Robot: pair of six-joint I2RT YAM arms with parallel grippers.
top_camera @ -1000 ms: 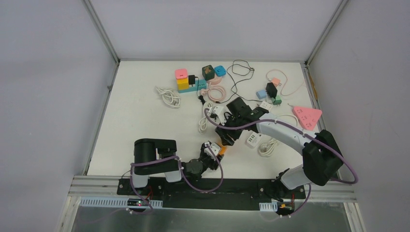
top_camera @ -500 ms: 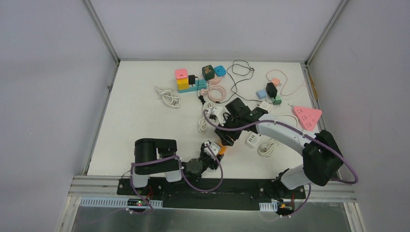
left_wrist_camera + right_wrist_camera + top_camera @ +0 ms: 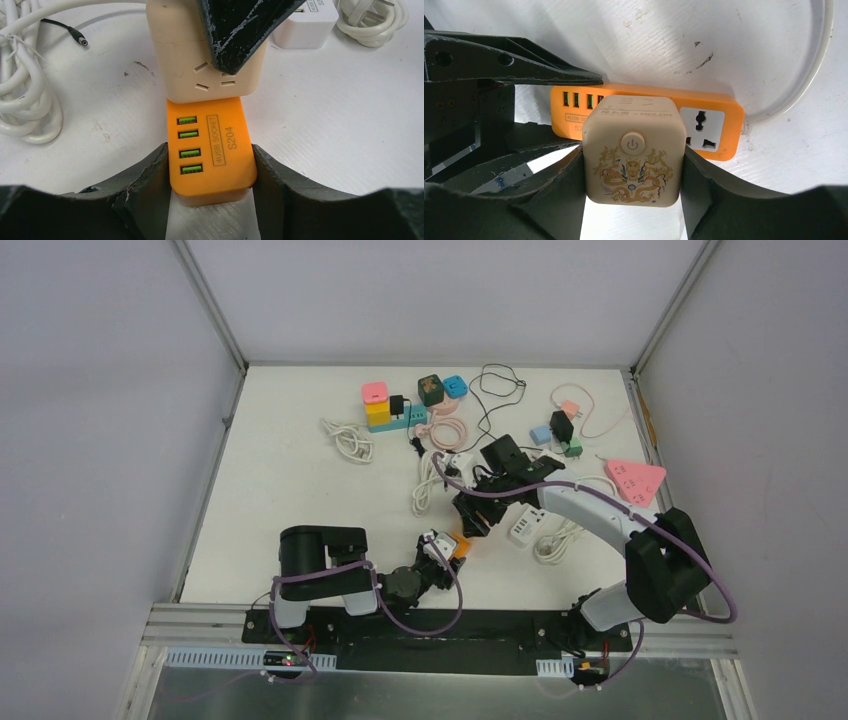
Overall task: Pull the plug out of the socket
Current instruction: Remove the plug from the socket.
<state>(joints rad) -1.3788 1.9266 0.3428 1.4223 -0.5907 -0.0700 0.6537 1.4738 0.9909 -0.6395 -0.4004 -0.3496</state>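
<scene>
A white cable (image 3: 25, 100) coils beside your socket (image 3: 210, 150), a charger (image 3: 305, 25) beyond. Near the desk's (image 3: 300, 490) front edge, your left pincer (image 3: 212, 167) clamps the socket; your right pincer (image 3: 633, 170) grips the plug (image 3: 633, 145) on it.

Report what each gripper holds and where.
Left gripper: orange socket strip, fingers on both long sides at its USB end. Right gripper: beige cube plug, fingers on two opposite side faces.

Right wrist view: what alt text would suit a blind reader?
The right gripper clamps a beige cube adapter with a dragon print, over an orange power strip on a white table. The left gripper holds the strip's USB end.
</scene>
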